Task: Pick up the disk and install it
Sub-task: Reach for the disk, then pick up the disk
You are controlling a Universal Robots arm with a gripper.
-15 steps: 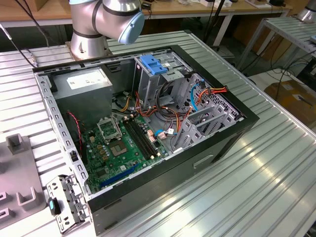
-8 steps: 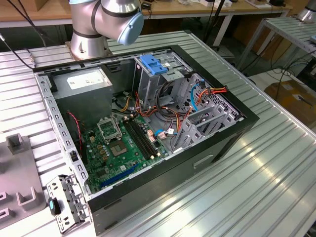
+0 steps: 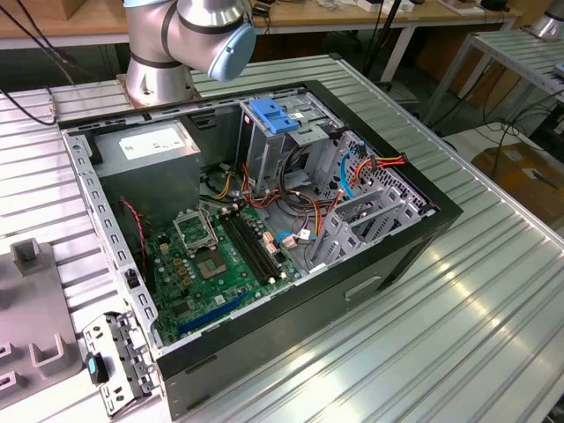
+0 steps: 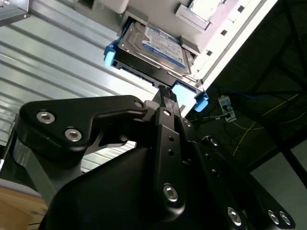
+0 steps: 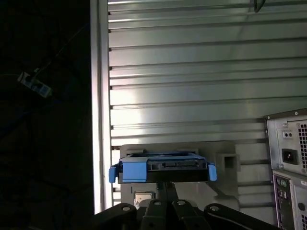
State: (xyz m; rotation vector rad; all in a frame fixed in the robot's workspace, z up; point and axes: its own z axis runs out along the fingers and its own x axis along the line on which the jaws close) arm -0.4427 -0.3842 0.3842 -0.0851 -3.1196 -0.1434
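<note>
Ribbed table (image 5: 192,72), gripper (image 4: 165,92) at disk (image 4: 153,45), open case (image 3: 392,263) in exterior view

Silver arm (image 3: 163,40), pale-blue joint cap (image 3: 234,48); black end effector (image 4: 165,96) (silver screws (image 4: 170,192)).

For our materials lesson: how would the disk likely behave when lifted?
The disk looks like a rigid metal slab, so probably stiff and heavy for its size. Flat, it shouldn't roll. Its blue side rails look plastic, perhaps slightly flexible.
</note>
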